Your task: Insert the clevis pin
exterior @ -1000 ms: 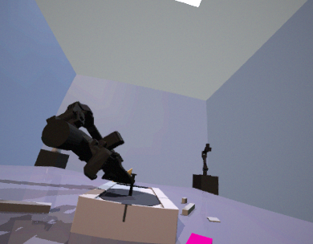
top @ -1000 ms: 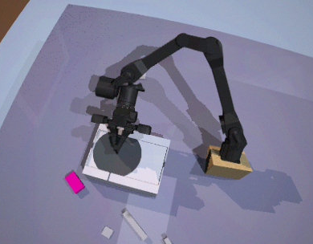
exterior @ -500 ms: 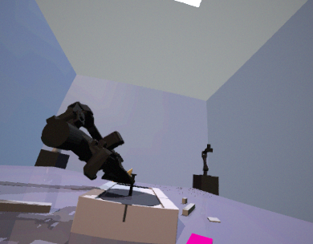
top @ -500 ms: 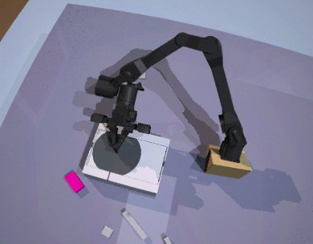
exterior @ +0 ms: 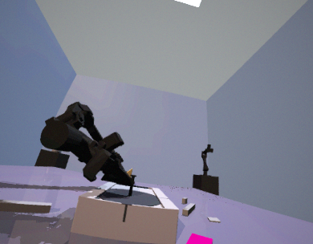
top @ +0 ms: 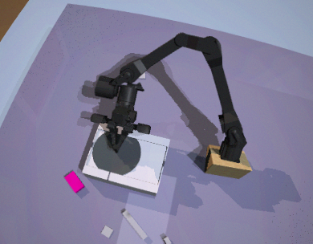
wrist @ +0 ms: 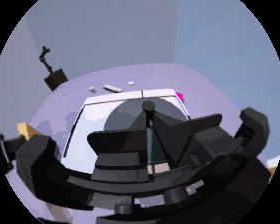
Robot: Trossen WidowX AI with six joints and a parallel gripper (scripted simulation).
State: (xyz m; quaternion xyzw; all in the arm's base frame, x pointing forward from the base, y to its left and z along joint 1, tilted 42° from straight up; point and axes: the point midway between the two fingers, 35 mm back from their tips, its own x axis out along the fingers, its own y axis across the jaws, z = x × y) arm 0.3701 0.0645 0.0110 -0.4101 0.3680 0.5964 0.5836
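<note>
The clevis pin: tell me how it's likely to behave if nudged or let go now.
The clevis pin looks slim and straight, so probably stiff. Its wider head sits at the top, above the fingers, so it may be top-heavy and apt to tip. Its round head suggests it could roll once down.
</note>
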